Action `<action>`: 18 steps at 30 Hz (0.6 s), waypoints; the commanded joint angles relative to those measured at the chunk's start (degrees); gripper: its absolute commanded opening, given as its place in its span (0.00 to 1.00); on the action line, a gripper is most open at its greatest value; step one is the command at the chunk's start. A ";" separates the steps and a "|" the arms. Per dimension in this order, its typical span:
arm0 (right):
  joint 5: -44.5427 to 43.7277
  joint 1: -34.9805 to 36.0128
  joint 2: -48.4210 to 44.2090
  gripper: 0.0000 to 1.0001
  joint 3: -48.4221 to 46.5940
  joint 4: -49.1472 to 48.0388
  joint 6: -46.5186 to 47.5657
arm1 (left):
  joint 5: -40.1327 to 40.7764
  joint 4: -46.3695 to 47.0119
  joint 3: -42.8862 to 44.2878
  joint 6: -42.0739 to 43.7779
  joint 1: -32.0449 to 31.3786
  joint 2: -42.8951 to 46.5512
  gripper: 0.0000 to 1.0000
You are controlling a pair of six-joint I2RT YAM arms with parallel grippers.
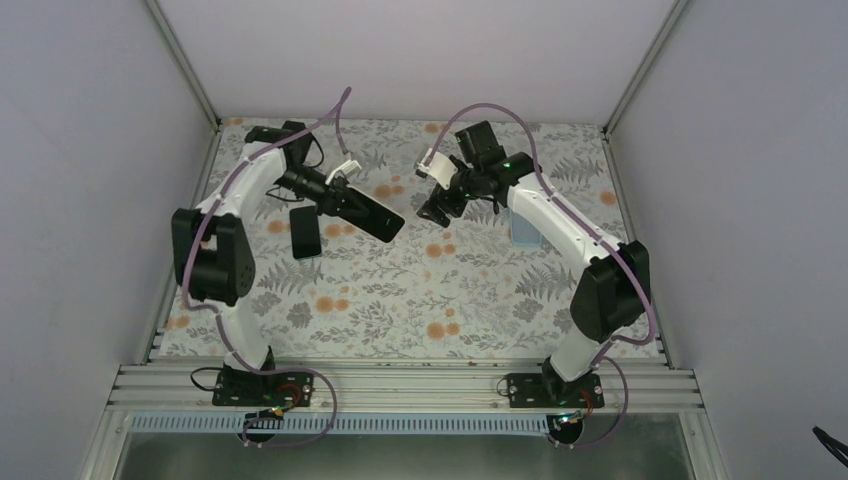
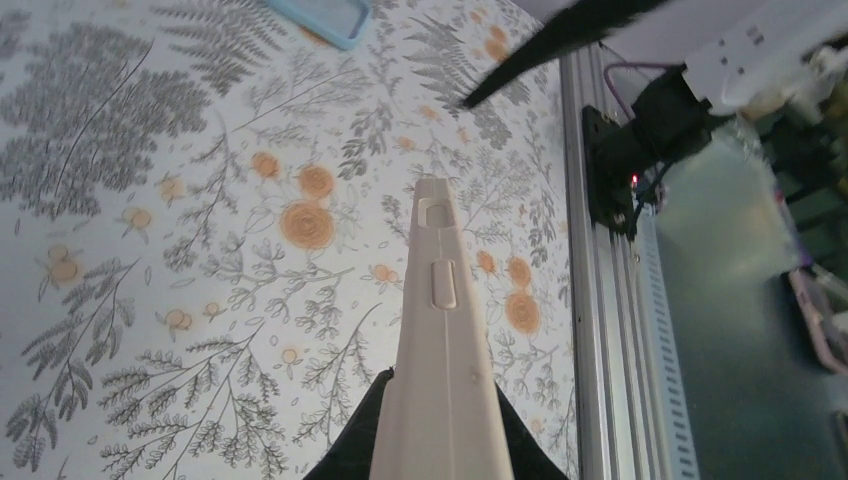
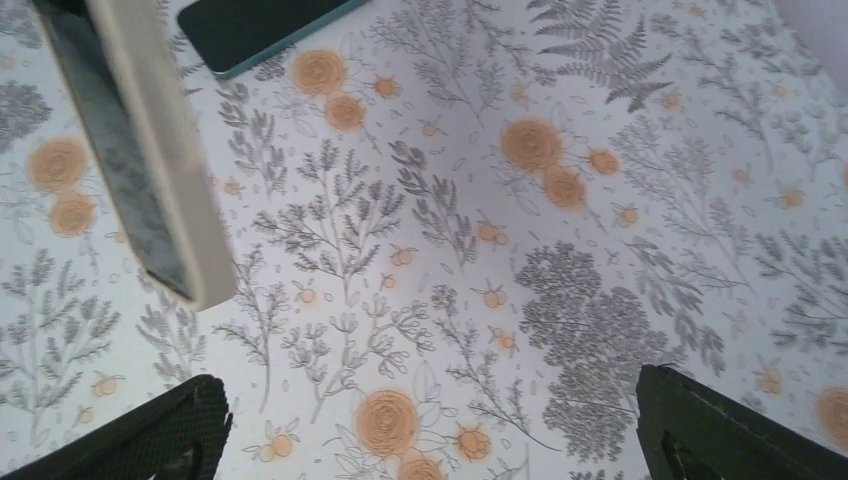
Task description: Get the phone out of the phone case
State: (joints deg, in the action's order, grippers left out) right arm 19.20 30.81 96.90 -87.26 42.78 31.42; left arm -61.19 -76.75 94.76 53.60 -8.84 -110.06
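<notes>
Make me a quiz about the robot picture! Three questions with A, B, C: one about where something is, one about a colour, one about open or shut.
1. Where is the cream-cased phone?
A) in the left tool
B) flat on the table
C) inside a box

2. What colour is the loose case beside the right arm?
A) red
B) light blue
C) black

3. How is the right tool?
A) wide open
B) shut on a phone
C) shut on nothing

Answers:
1 A, the left tool pinches the phone's end.
2 B, it looks pale blue in the top view.
3 A, it gapes wide with nothing in it.
</notes>
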 commanded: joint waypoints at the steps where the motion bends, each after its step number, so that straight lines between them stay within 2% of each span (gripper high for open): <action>1: 8.34 -0.17 -0.24 1.00 1.20 0.61 -0.94 | -0.54 1.50 -2.61 6.22 -1.81 9.67 0.02; 10: 12.13 -0.55 0.71 1.00 -0.05 1.49 -1.73 | -1.05 0.44 -3.36 8.54 -2.32 10.74 0.02; 18: 18.53 -0.75 1.21 0.98 -1.23 6.72 2.59 | 0.83 6.57 -5.30 4.02 -2.42 12.15 0.02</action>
State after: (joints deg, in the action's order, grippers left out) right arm 32.60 30.28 97.47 -86.96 46.28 31.70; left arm -58.19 -74.22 90.02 58.78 -11.27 -99.79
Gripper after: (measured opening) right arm 0.983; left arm 0.100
